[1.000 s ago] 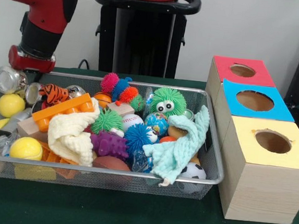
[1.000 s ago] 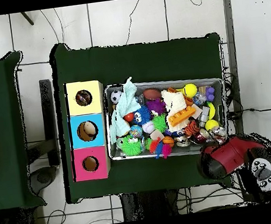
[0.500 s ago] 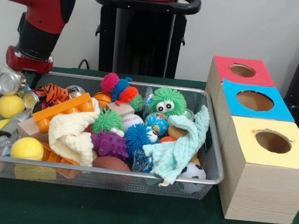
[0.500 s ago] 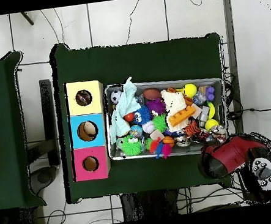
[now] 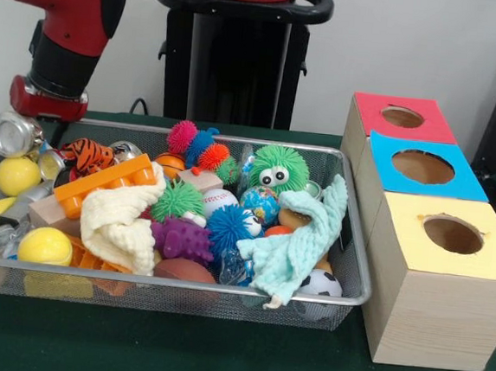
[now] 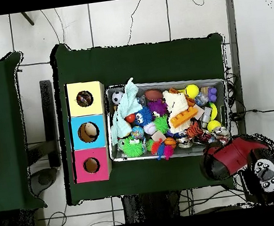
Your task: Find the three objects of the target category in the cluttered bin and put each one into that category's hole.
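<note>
The wire-mesh bin (image 5: 235, 138) is full of toys; it also shows in the overhead view (image 6: 160, 82). No white cloth with hearts and spots shows in either view. The yellow-faced box's hole (image 5: 452, 235) is at the near right; it also shows in the overhead view (image 6: 84, 98). My gripper (image 5: 55, 127) hangs under the red wrist at the bin's far left corner, mostly hidden behind the rim and toys. The arm (image 6: 230, 158) covers it from above.
A mint-green cloth (image 5: 299, 242) drapes over the bin's right end. A cream-yellow cloth (image 5: 119, 222) lies left of centre. A shiny round jar (image 5: 11, 134), yellow balls and spiky balls crowd the bin. Blue-faced (image 5: 422, 166) and red-faced (image 5: 402, 117) boxes stand behind the yellow one.
The arm has shifted slightly left in the front view, and the shiny jar at the bin's far left corner has turned a little. In the last half second nothing moved.
</note>
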You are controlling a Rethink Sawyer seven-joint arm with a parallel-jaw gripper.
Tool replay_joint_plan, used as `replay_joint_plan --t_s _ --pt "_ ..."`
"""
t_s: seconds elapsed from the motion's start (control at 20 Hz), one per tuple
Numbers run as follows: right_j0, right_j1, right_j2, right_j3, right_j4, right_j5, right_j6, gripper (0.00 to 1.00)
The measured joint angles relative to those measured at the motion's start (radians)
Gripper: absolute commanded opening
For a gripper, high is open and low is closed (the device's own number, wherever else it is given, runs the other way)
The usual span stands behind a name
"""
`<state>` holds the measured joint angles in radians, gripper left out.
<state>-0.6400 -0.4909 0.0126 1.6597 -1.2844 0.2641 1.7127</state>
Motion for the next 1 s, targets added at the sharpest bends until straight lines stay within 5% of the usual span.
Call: replay_joint_plan --t_s 0.25,0.3,1.0 --pt "-0.015 0.0 0.009 0.0 0.001 0.0 0.0 1.0" --pt "-0.022 0.0 0.013 0.001 0.001 0.001 0.0 0.0" --pt "-0.062 -0.005 0.035 -0.001 0.006 -0.002 0.0 0.0"
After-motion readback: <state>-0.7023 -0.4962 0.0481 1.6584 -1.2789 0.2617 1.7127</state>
